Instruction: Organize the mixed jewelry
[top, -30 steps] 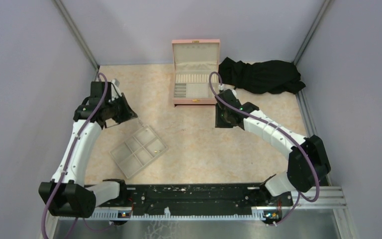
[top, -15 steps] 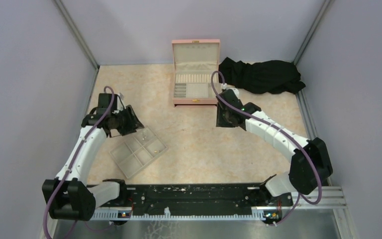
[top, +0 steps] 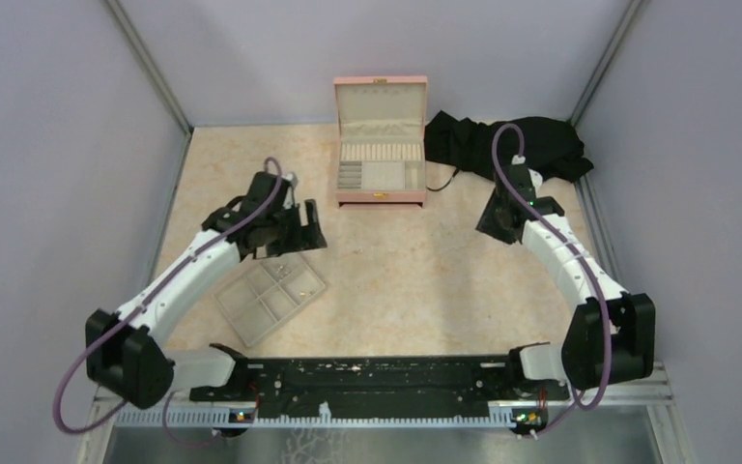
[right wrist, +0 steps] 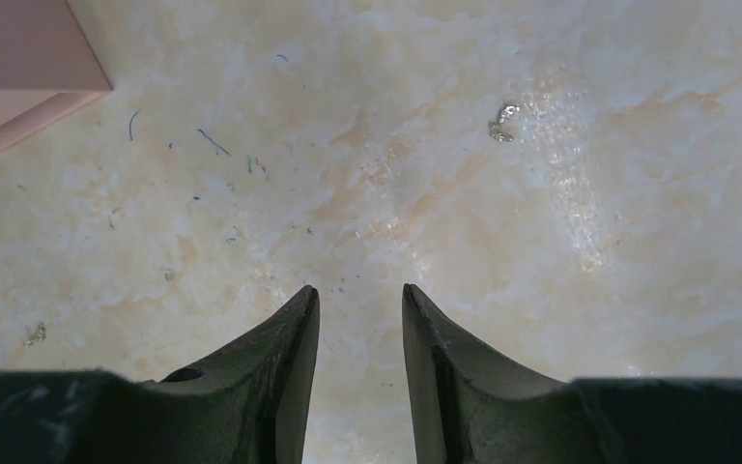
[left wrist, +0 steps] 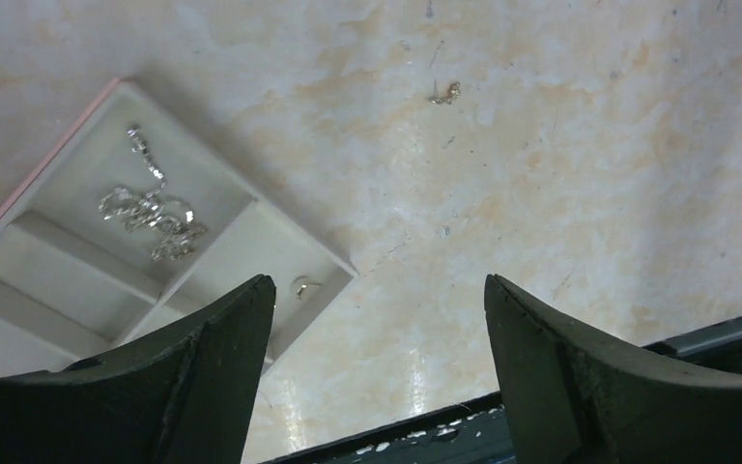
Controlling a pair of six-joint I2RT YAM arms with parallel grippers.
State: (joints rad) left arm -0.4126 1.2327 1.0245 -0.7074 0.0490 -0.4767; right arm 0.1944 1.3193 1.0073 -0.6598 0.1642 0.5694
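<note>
The mixed jewelry shows as tiny pieces. A silver chain (left wrist: 150, 208) and a small pale loop (left wrist: 301, 286) lie in compartments of the beige tray (left wrist: 68, 275). One speck (left wrist: 444, 93) rests on the bare table beyond the tray. My left gripper (left wrist: 379, 280) hangs over the table just off the tray's corner, open wide with nothing between its fingers. In the right wrist view another pale speck (right wrist: 502, 123) lies ahead and to the right of my right gripper (right wrist: 359, 288). That gripper is open by a narrow gap and holds nothing.
The pink box (top: 380, 145) with cream lining stands open at the back centre, its corner (right wrist: 19, 58) in the right wrist view. A black cloth (top: 507, 145) lies at the back right. The beige tray (top: 227, 309) sits front left. Purple walls enclose the table.
My left arm has swung right, from beyond the tray's far-left corner to its right corner, and its gripper has opened wide. My right arm has swung right, away from the pink box.
</note>
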